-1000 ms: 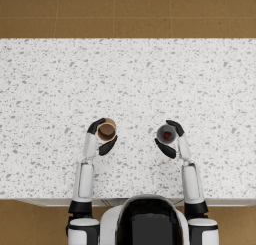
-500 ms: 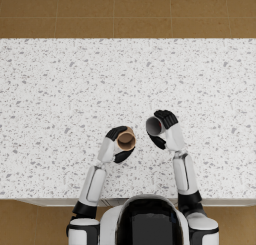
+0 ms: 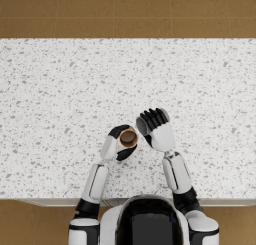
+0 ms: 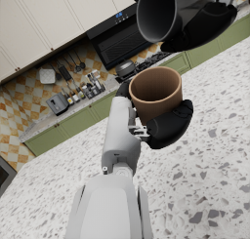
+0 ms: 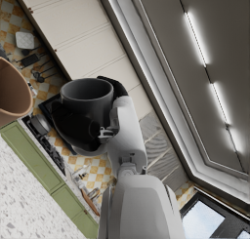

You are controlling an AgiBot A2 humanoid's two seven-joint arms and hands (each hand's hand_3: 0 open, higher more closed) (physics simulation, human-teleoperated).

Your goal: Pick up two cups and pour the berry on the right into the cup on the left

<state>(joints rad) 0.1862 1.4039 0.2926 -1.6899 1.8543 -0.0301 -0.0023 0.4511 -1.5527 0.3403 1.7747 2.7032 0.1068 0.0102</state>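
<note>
Since half second ago: right hand point(image 3: 155, 128) rolled over, grey cup point(image 4: 163, 12) tipped mouth toward brown cup point(image 3: 128, 137); left hand point(image 3: 117, 145) roughly same place. Left hand wrapped round brown cup, upright, held above speckled bench point(image 3: 60, 99). Right hand closed round grey cup, just beside and higher than brown cup; grey cup partly hidden under hand in head view. Berry not visible; cannot tell location. Beyond bench: brown tiled floor point(image 3: 125, 11).

Grey cup point(image 5: 87, 102) in right robot hand point(image 5: 78, 128); brown cup point(image 5: 12, 94) beside
</note>
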